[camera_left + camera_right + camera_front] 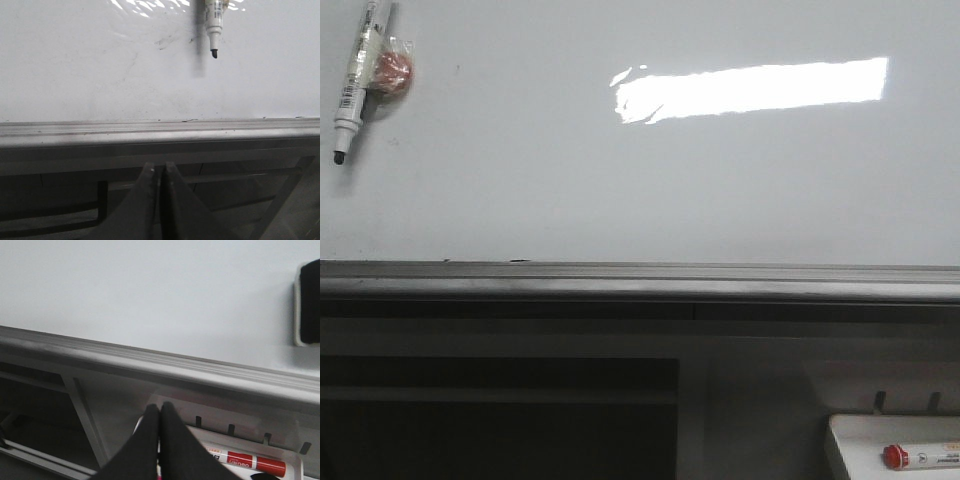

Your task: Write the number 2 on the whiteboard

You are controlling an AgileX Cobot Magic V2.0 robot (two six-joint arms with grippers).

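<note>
The whiteboard (620, 180) is glossy white with a bright rectangular glare (750, 88) and a grey metal ledge (640, 280) along its lower edge. No number 2 shows on it; the left wrist view shows only faint smudges (165, 42). An uncapped black-tipped marker (355, 70) hangs on the board at the far left, tip down, and also shows in the left wrist view (214, 25). My left gripper (159, 167) is shut and empty below the ledge. My right gripper (160, 407) is shut, just above the small tray. Neither gripper shows in the front view.
A reddish round thing in clear wrap (392, 68) sits beside the hanging marker. A small white tray (860, 440) at the lower right holds a red-capped marker (920, 457), also in the right wrist view (250, 461). A dark eraser (310, 302) sticks to the board.
</note>
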